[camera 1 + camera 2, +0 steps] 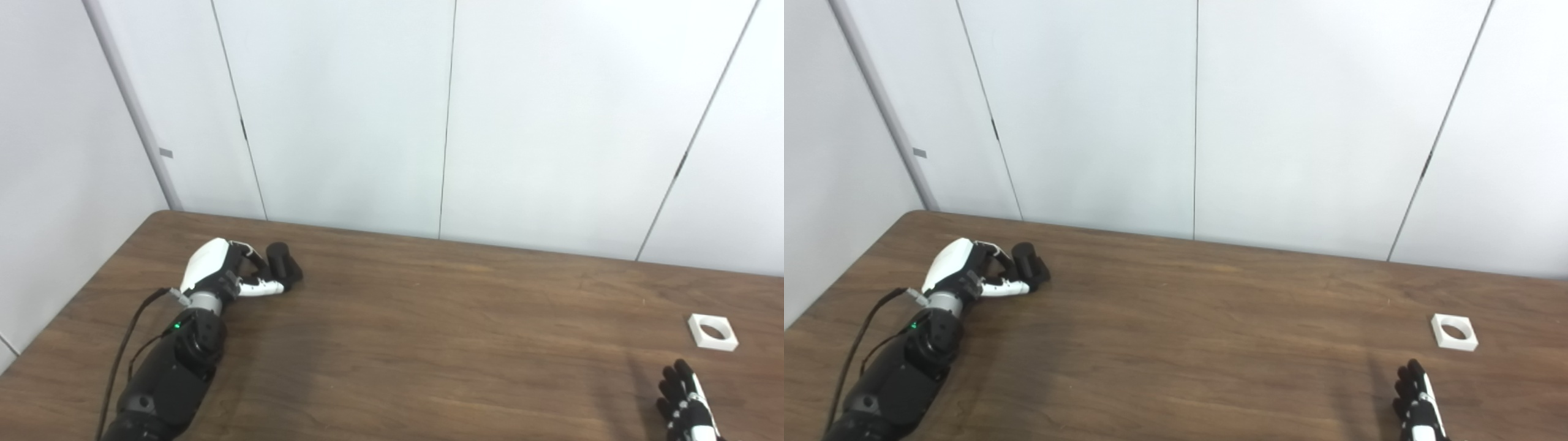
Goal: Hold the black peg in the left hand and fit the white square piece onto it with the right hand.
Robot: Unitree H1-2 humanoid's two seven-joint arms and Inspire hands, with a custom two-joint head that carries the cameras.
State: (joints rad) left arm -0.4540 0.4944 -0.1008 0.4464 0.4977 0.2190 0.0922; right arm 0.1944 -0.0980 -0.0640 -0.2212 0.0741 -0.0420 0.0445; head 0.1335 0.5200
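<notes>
A: Left hand?
B: Far left of table, palm down on the wood, fingers curled around peg. Touching it for sure; thumb side hidden, so full clamp unclear. Reads as holding.

A: Peg itself?
B: Black, short, standing nearly upright, near the back left corner, poking up past the fingertips.

A: Right hand?
B: Low at bottom right edge, mostly cut off by the frame. Dark fingers pointing up and slightly spread, nothing between them. Holding nothing.

A: Square?
B: White, round hole through the middle, flat on the table at far right. Just beyond the right fingertips, clear gap, not touching. Well apart from peg, whole table width between.

A: Anything else?
B: Black cable looping off left forearm. White panelled wall behind
</notes>
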